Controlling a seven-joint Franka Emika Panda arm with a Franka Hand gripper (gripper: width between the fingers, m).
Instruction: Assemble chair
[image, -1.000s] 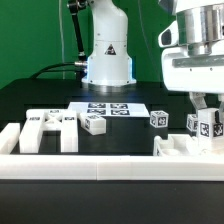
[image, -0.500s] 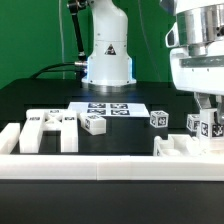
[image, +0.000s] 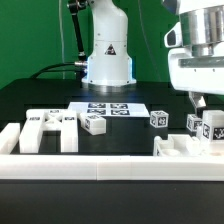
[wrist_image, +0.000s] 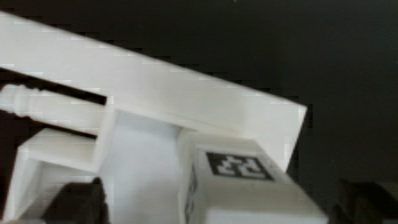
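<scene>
Hanging straight down near the table's edge on the exterior view's right, the gripper points its fingers at the black surface; its bulky white body fills that upper corner and is cut off by the frame, so the arm above it cannot be followed; the robot base stands at the table's back edge, midway along. Just under the fingers sits a tagged chair part with two marker faces showing; whether the fingers touch it is hard to make out from here. Other chair parts lie loose: a slatted chair piece near the front corner on the exterior view's left; a small tagged block beside it; another tagged block nearer the gripper; a blocky white piece at the front edge, its lower half hidden by the white rail. The marker board lies flat behind the blocks.

Wrist view, blurred and very close: a white slab runs aslant with a round peg jutting out beneath it; a white post bearing a marker tag stands between the jaws. One dark fingertip shows beside the post; the other is a dim shape well clear of it on the opposite side. The jaws stand spread wide, clamping nothing.
</scene>
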